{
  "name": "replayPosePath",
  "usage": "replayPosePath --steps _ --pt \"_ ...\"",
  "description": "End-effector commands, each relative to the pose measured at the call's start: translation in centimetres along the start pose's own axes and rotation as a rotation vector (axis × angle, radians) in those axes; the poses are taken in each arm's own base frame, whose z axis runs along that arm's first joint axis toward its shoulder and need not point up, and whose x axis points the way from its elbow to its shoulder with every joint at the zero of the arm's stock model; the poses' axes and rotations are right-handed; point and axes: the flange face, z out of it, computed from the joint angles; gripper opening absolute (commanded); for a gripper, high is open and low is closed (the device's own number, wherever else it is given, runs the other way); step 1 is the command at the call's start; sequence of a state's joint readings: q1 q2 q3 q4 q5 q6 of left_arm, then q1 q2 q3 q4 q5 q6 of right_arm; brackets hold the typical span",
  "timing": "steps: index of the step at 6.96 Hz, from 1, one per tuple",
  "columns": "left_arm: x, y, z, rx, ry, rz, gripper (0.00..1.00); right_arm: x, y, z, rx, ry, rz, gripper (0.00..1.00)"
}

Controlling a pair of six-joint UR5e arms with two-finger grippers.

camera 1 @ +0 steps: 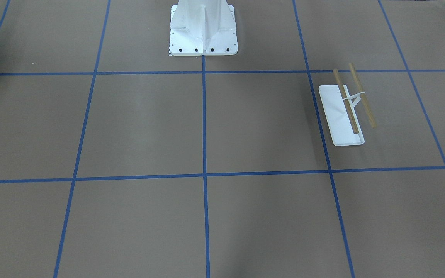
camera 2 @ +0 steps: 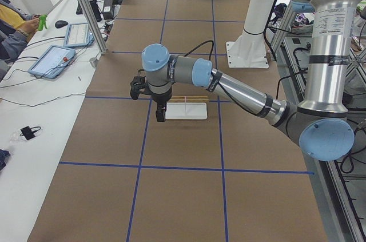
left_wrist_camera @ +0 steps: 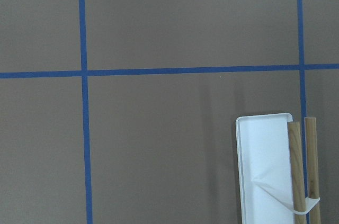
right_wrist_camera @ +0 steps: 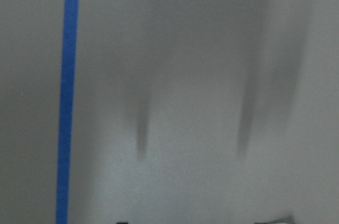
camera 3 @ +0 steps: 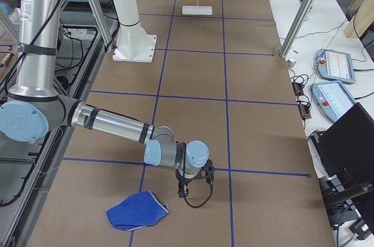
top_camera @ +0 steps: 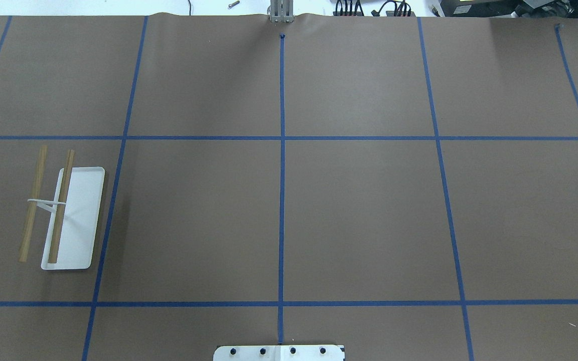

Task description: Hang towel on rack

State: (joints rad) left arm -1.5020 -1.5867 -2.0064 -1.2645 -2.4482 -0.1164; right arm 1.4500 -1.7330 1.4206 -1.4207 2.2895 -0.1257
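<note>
Towel (camera 3: 137,212): rumpled blue cloth; rack (top_camera: 82,220): white tray, wooden rods. Left gripper (camera 2: 160,113), right gripper (camera 3: 187,191): both open.

Brown table (top_camera: 359,210) gridded in blue tape (top_camera: 282,200), white bolted pedestal (camera 1: 203,31) — touchscreen pendants (camera 2: 52,60) alongside

No legible text, labels, numbers, signs

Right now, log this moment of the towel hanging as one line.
small royal-blue cloth towel: on table beside right gripper, ungrasped | white-tray rack with two wooden rods: bare | left gripper: near rack | grip states: both open
</note>
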Motion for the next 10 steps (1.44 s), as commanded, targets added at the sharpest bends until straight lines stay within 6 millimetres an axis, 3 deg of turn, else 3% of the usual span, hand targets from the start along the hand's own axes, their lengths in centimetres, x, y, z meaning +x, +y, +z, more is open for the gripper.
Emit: replayPosePath --steps 1,3,4,6,8,10 --pt "-0.1 0.5 0.0 0.000 -0.002 -0.005 0.98 2.2 1.6 2.5 -0.052 0.008 0.039 0.79" --pt "-0.1 0.6 -0.2 0.005 -0.002 -0.003 0.98 4.2 2.0 4.7 -0.075 0.004 0.004 0.72" --pt "0.2 0.7 -0.6 0.011 -0.001 0.000 0.98 4.3 2.3 4.9 -0.079 0.004 0.005 0.72" --pt "0.0 1.1 -0.4 0.006 0.000 -0.005 0.98 4.1 1.8 4.3 -0.066 0.006 -0.001 0.71" --pt "0.1 1.2 -0.5 0.008 0.000 -0.002 0.98 3.7 -0.5 2.5 -0.036 0.028 -0.011 0.70" --pt "0.0 2.0 -0.5 0.007 0.000 -0.004 0.98 5.1 0.4 1.5 -0.021 0.059 -0.029 0.70"
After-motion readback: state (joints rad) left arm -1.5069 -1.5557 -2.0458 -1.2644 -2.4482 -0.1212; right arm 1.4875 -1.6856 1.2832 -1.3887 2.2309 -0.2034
